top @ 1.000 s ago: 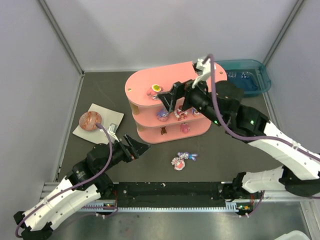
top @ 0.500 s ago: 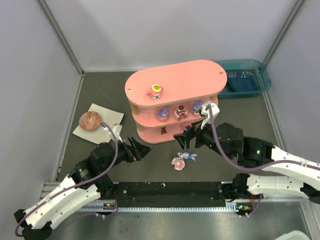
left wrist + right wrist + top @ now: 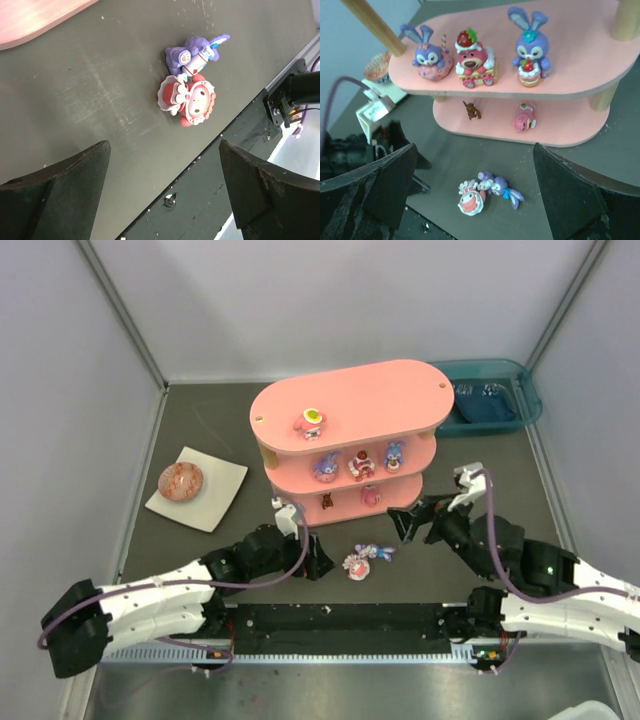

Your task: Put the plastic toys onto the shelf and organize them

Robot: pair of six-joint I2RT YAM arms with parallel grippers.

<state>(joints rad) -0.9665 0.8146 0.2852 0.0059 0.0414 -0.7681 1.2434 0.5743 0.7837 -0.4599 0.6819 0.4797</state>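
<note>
Hovering our spread left hand [image 3: 320, 562] just left of the two plastic toys [image 3: 366, 558] lying together on the worktop [image 3: 200, 420], nearer than the shelf [image 3: 350, 400], we judge the pickup is starting: next, straddle the pink one [image 3: 187, 97] and close.

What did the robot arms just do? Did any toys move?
The right gripper pulled back from the middle tier of the shelf, down to well above the table by the shelf's right end. It is open and empty. The left gripper slid right toward the two toys lying on the table, and it is open too. Those two toys, the shelf toys and the ball look unmoved.
</note>
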